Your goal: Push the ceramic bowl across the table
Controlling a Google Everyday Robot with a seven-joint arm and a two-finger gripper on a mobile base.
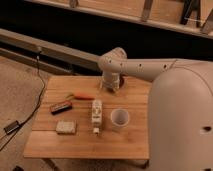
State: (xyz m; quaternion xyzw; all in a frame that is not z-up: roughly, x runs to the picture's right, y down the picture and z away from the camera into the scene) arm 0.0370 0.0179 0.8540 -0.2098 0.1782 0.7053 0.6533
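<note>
The table [60, 145] has a light-brown plank top. The ceramic bowl [123, 80] is dark reddish-brown and sits near the table's far edge; only a sliver shows to the right of my wrist, the rest is hidden by the arm. My gripper [110, 87] points down at the far middle of the table, well above it and in front of the bowl. Whether it touches the bowl cannot be told. My white arm [150, 70] reaches in from the right.
A white cup [120, 119] stands at the centre right. A white bottle [96, 111] lies next to it. A carrot [80, 96], a dark bar [61, 106] and a beige sponge [66, 127] lie on the left half. A cable and a black box [11, 126] are on the floor at left.
</note>
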